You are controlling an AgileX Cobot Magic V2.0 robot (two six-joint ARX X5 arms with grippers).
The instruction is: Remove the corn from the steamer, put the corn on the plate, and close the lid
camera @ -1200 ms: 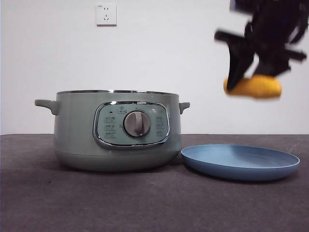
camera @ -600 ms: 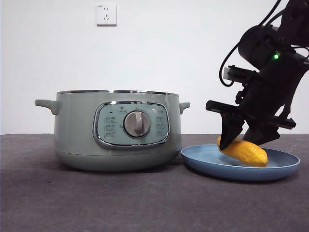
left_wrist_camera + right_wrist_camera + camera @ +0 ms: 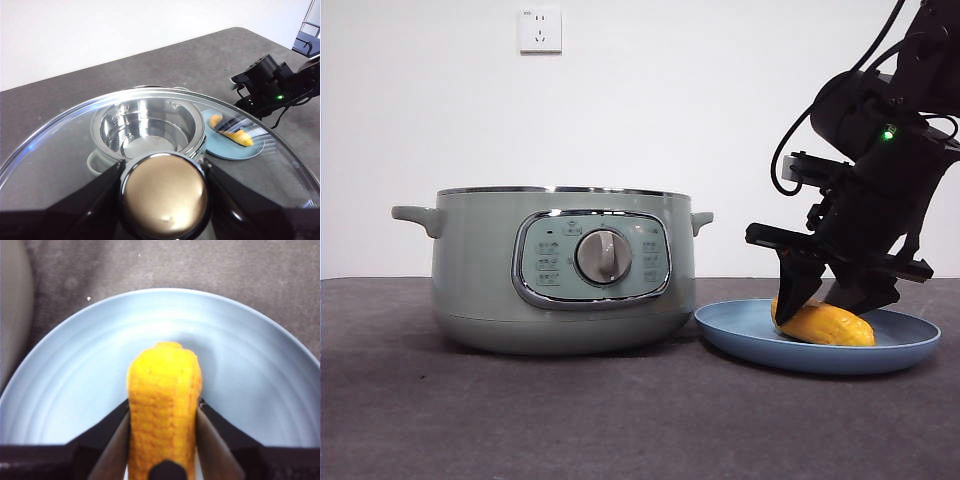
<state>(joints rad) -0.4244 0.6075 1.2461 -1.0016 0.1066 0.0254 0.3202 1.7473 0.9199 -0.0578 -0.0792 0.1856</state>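
So we're at the set-down step: the right gripper [image 3: 813, 300] has its fingers clamped on the corn [image 3: 823, 324], which looks to be resting on the plate [image 3: 740, 335] just beside the open steamer [image 3: 480, 270]. Meanwhile the left gripper [image 3: 162, 177] hangs above the pot, fingers pinching the lid [image 3: 55, 150] by its knob. Next I'd guess it needs to let go of the corn and back off, then the lid comes down square on the rim.
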